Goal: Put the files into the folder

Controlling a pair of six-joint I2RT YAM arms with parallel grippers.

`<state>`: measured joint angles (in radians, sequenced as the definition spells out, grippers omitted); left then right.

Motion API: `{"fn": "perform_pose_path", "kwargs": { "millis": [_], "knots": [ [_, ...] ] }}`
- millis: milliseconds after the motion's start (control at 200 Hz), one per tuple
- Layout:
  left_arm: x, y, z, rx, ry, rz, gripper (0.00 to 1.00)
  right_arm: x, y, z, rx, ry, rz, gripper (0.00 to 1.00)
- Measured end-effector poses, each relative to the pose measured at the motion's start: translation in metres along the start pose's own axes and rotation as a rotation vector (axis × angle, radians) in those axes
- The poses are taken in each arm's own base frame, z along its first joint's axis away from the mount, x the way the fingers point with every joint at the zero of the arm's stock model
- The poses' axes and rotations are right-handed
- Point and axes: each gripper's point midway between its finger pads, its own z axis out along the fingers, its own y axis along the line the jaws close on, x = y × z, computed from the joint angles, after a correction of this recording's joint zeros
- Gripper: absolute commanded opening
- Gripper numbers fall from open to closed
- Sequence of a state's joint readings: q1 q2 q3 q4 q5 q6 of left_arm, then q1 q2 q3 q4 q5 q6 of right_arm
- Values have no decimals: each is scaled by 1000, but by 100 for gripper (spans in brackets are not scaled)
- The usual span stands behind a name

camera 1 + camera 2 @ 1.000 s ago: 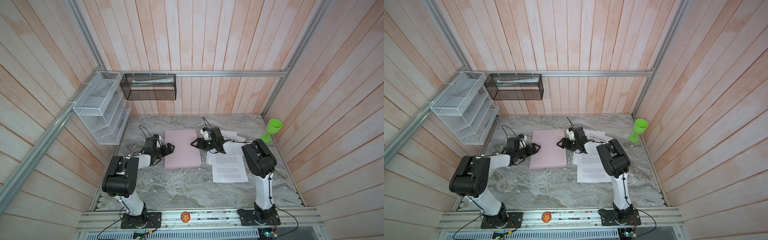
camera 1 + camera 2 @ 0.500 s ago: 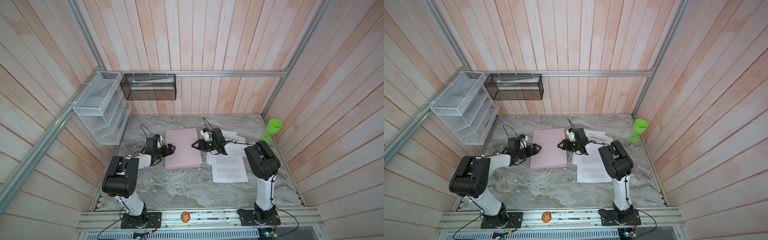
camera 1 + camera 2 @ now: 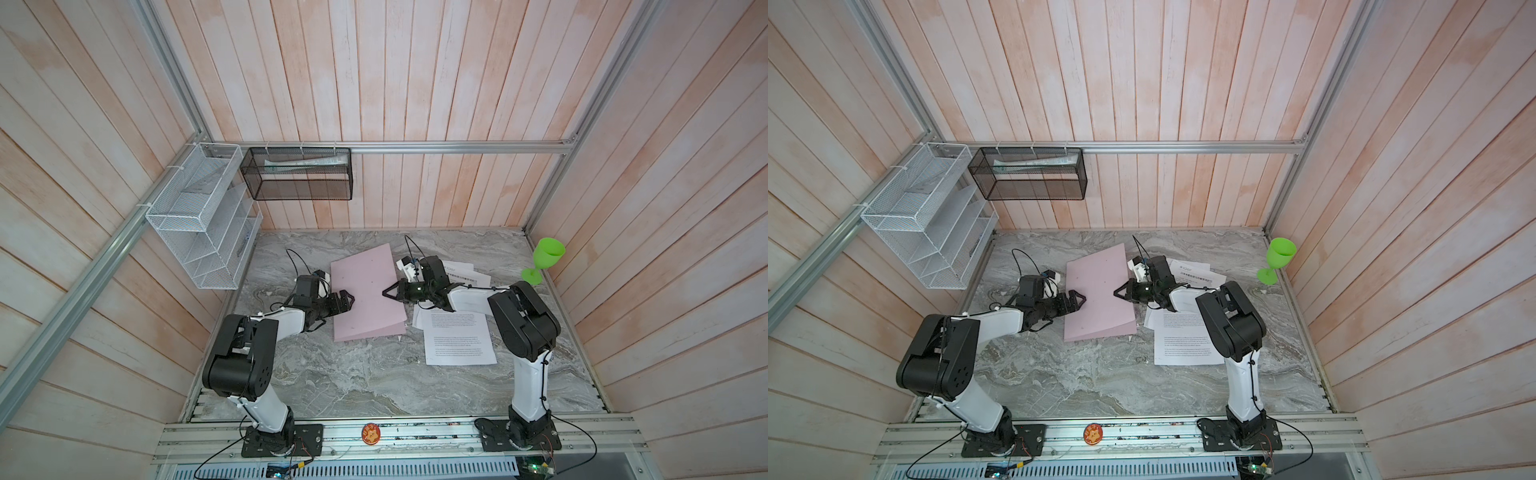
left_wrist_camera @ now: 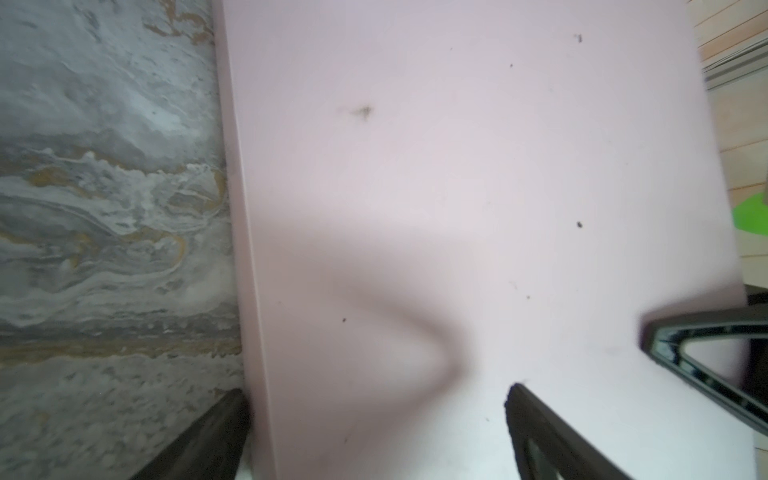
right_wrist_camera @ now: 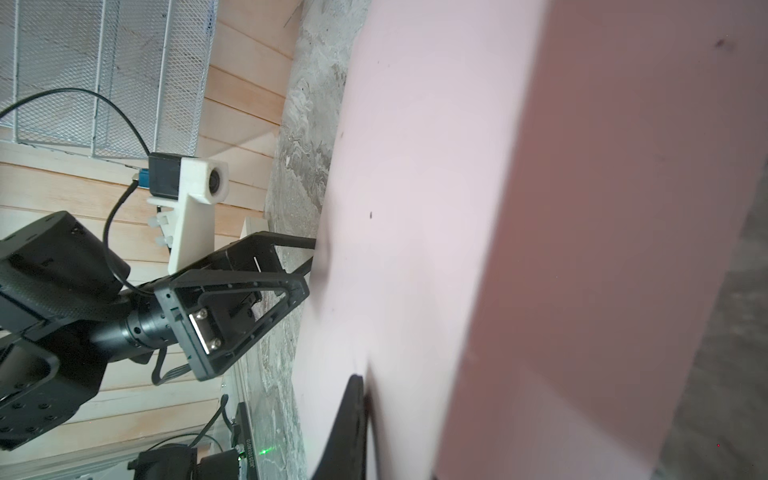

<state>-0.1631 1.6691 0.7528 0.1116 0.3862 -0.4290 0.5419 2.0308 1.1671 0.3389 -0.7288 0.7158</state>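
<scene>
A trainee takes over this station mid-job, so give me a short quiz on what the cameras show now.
1. True or false: the files already lie inside the folder.
2. The left end effector is: A) open B) shut on a sheet C) out of view.
3. Fill in: the green goblet stands near the table's ___ edge.
Key: 1 false; 2 A; 3 right.

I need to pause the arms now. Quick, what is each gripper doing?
Left gripper: jaws open at the left edge of the folder, holding nothing.
Right gripper: jaws shut on the folder's right edge.
</scene>
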Motion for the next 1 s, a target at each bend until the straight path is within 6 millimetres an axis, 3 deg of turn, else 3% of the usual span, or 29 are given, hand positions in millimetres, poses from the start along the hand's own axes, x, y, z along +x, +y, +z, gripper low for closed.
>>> {"fn": "perform_pose_path", "kwargs": {
  "millis": [495, 865, 1000],
  "knots": [
    [-8, -9, -14, -21, -36, 24, 100, 3, 1, 0, -17, 8, 12, 0],
    [-26, -9, -54, -140, -129, 60, 100, 5, 3, 0, -30, 12, 38, 0],
    [-26, -30, -77, -152, -160, 118, 100, 5, 3, 0, -29, 13, 49, 0]
  ]
}}
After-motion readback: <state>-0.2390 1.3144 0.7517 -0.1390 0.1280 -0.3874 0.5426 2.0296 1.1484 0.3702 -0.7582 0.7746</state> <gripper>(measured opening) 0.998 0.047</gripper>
